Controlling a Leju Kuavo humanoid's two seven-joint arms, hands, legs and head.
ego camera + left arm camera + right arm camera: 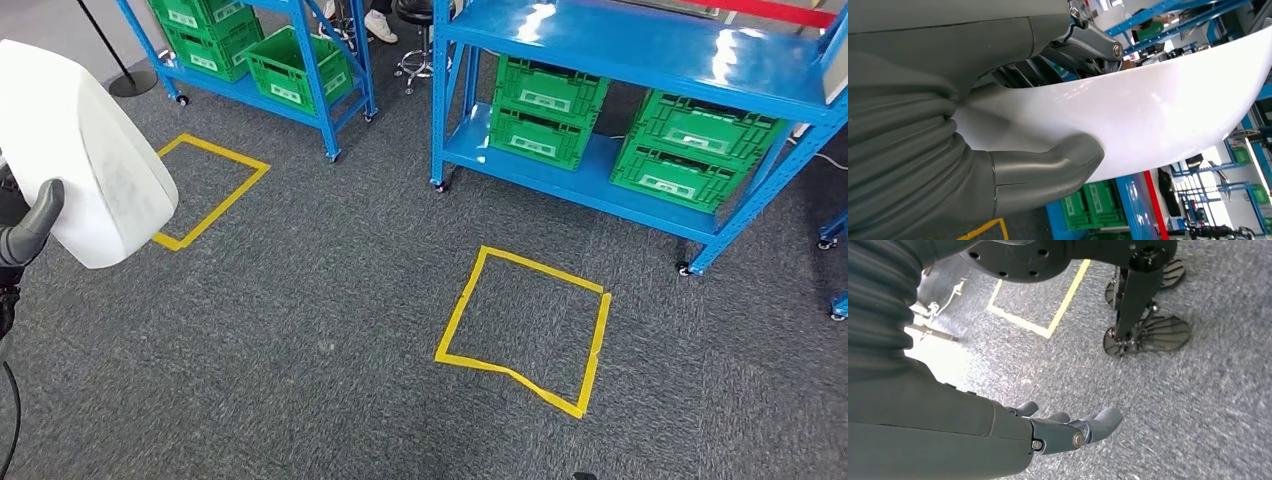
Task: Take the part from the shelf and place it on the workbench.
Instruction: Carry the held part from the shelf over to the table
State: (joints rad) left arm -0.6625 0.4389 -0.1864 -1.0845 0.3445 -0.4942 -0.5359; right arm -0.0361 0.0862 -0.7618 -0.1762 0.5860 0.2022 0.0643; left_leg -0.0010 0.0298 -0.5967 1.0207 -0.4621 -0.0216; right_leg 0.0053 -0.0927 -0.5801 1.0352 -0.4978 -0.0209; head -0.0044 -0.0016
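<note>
From the head view, the left hand (25, 235) is gripping the white part (85, 150) high above grey carpet (330, 330). At the left wrist, its thumb (1048, 167) is pressing the shell, best kept level. The right hand (1068, 432) is hanging empty, fingers loosely extended.

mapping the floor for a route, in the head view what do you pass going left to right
left hand holding the white part → left yellow tape square → left blue shelf with green crates → middle yellow tape square → right blue shelf's green crates
</note>
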